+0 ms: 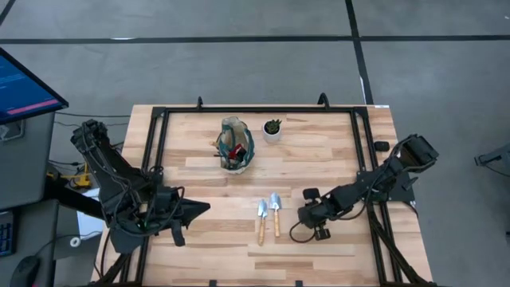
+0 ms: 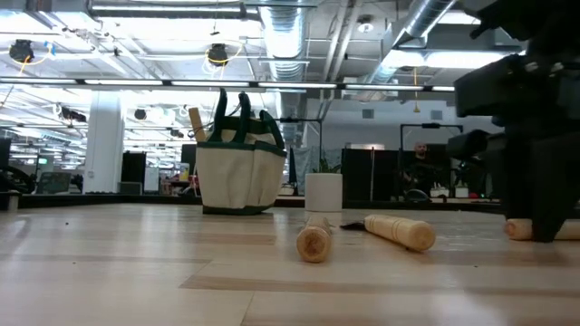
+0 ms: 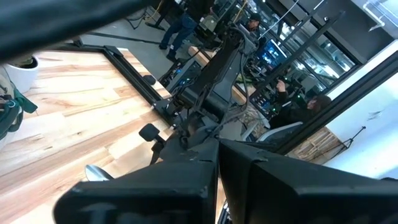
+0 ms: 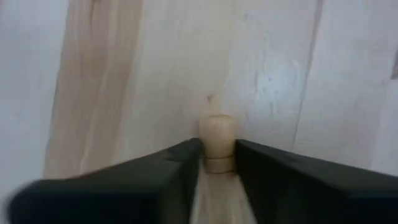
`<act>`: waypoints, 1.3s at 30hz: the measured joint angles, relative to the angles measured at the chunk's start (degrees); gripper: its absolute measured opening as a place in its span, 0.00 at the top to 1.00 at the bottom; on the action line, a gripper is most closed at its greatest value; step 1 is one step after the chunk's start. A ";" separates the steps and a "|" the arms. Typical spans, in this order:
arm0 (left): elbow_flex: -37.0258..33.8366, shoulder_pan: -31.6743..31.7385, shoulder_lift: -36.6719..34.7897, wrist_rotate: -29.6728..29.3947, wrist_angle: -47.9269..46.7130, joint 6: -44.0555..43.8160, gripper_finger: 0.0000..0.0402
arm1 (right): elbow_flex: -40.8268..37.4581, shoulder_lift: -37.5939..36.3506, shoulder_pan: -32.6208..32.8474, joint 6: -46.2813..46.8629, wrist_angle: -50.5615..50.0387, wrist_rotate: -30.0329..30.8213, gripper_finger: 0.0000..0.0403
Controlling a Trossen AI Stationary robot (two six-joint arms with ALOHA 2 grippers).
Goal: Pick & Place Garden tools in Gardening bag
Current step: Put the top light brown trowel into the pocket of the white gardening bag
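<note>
Right gripper (image 1: 312,214) low over the table (image 1: 319,159) at about four o'clock from the board's centre, fingers (image 4: 155,180) drawn in on either side of a light wooden handle (image 4: 217,144), pads touching its flanks, rounded butt poking out past the tips; head of that tool hidden under the wrist in the high view. In the low view, the same handle's end (image 2: 518,228) lying on the wood beside the dark gripper mass at three o'clock. Just at nine o'clock of that gripper, two more garden tools lying side by side, nearly parallel, silver heads toward twelve o'clock, handles toward six: one trowel (image 1: 260,218) and, close beside it without touching, a second trowel (image 1: 276,212). Gardening bag (image 1: 236,145) upright near the far middle of the table, well apart from the trowels at about eleven o'clock of them, with a red item (image 1: 237,151) and dark shapes inside and a wooden handle (image 2: 196,122) sticking up above its rim. Small white pot (image 1: 272,130) just at three o'clock of the bag. Left gripper (image 1: 199,209) waiting at the table's eight o'clock edge, jaws shut.
</note>
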 joint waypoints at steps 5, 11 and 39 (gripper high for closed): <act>0.00 0.00 0.00 0.00 0.01 0.00 0.99 | -0.62 -3.51 -1.98 2.89 -0.17 1.77 0.87; 0.00 0.00 0.00 -0.31 0.52 -0.02 0.99 | -0.45 -16.56 -7.58 2.53 6.56 8.84 0.87; 0.00 6.64 0.00 -3.67 1.89 -0.15 0.99 | 3.99 1.88 -51.44 -13.19 80.32 -26.50 0.87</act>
